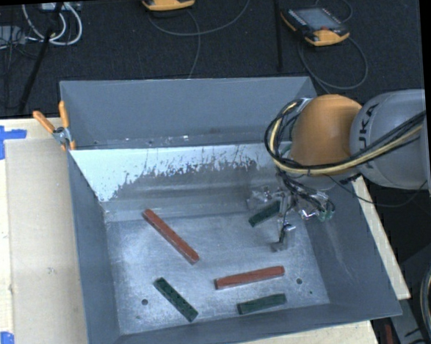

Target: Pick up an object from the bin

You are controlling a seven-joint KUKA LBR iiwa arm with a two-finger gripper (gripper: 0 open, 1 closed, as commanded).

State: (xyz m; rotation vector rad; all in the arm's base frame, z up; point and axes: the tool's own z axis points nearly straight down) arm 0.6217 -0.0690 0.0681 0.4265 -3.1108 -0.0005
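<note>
1. Your gripper (285, 221) hangs over the right rear floor of the bin (197, 125).
2. A short dark green block (262, 217) sits against its left side.
3. You cannot tell whether the gripper is spread or pinching.

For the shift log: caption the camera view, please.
Gripper inside grey metal bin, beside a short dark green bar near its right wall.
</note>
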